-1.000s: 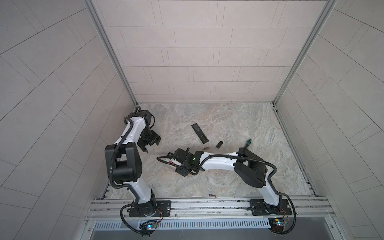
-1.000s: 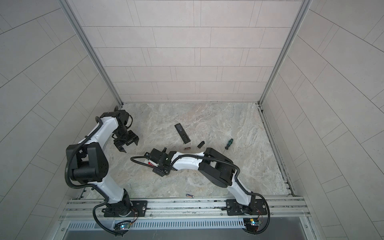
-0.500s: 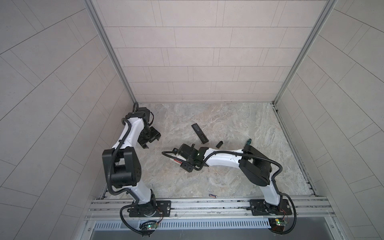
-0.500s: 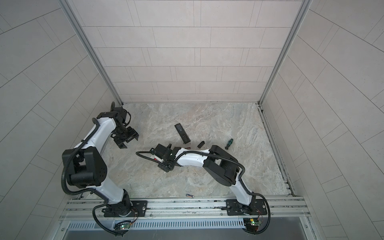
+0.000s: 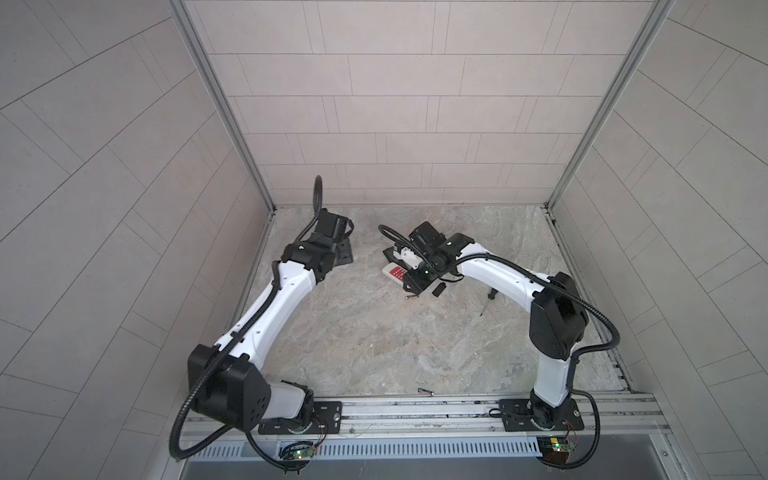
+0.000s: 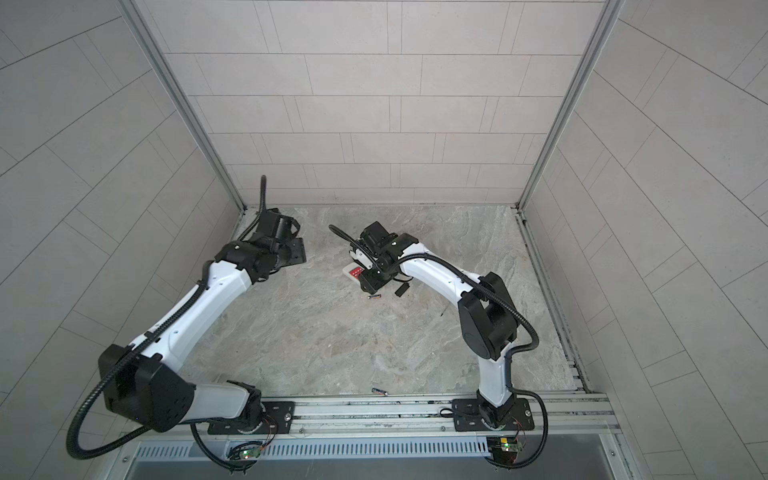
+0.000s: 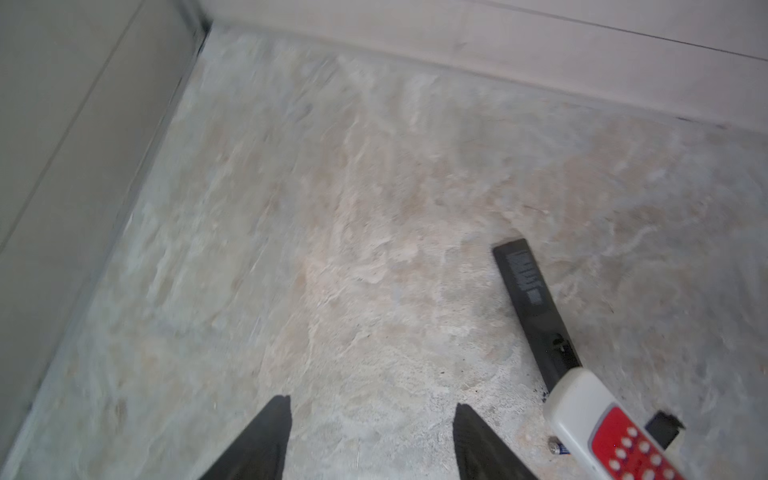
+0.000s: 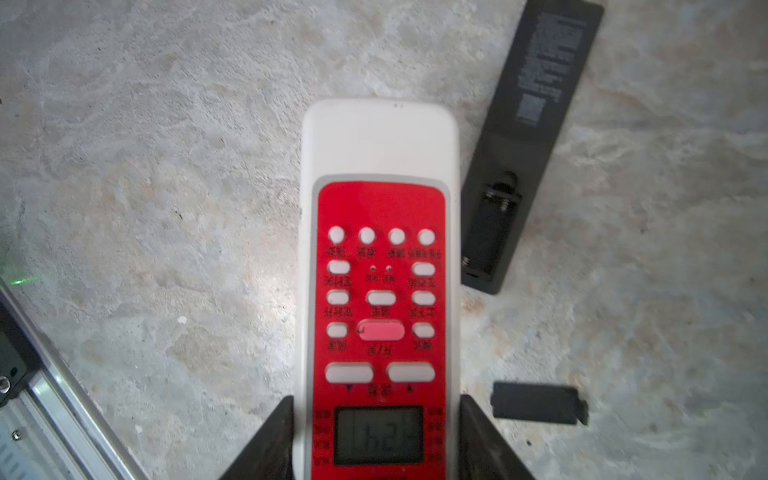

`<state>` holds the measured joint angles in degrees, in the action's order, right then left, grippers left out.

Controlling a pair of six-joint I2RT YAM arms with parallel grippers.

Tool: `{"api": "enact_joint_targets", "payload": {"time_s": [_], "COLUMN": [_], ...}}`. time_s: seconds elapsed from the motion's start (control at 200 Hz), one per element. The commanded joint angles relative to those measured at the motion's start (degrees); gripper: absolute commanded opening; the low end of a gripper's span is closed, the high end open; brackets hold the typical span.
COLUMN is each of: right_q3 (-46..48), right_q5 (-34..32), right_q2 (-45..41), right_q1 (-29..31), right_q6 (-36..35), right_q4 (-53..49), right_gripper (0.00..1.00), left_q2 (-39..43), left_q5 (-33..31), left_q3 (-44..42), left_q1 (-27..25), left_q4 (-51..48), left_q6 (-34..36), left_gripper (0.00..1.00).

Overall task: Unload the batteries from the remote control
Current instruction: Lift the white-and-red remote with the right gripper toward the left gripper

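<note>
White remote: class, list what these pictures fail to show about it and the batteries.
white remote back and battery bay: right wrist view shows only the keypad face.
its display end: cut off by the frame edge at the right pincer.
battery beside it: left wrist view, mostly hidden behind the remote.
battery by the rail: too small to read in both top views.

Far as I can tell the white plastic remote with the red face (image 8: 379, 166) is smooth with a slight sheen, and its small grey screen (image 8: 379, 434) is glossy. The slim black remote (image 8: 532, 137) and the small flat black cover plate (image 8: 536, 403) are matt plastic. The mottled beige stone-look tabletop (image 8: 166, 166) looks matt and a bit rough, and the edge rail (image 8: 50, 407) is bare brushed metal
</note>
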<state>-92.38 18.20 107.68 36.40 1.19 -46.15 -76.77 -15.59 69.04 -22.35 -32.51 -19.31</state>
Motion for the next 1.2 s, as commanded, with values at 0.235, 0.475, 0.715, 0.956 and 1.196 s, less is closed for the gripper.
{"api": "enact_joint_targets", "payload": {"time_s": [0.235, 0.475, 0.715, 0.956, 1.196], "right_q3": [-2.0, -4.6, -6.3, -8.5, -8.9], "right_q5": [2.7, 3.2, 4.5, 5.6, 10.3], "right_q2": [-5.5, -5.1, -5.0, -4.1, -5.6], "right_q1": [-5.8, -7.1, -7.1, -7.1, -7.5], "right_q6": [-4.5, -6.0, -7.0, -9.1, -11.3], "right_q4": [-13.2, -18.7, -22.4, -26.9, -28.4], "right_gripper": [0.35, 0.35, 0.35, 0.35, 0.35], "left_q2": [4.1, 0.3, -5.9, -7.4, -3.7], "left_q5": [3.8, 12.4, 12.0, 11.7, 9.2], "left_q3": [-20.3, -23.1, -23.3, -24.7, -27.7], "left_q1": [-16.6, -21.4, -26.2, -27.0, -26.8], "left_q4": [40.7, 45.1, 51.7, 54.9, 57.3], "left_q6": [50.0, 65.4, 74.3, 75.3, 70.1], "left_gripper": [0.46, 0.56, 0.54, 0.52, 0.53]}}
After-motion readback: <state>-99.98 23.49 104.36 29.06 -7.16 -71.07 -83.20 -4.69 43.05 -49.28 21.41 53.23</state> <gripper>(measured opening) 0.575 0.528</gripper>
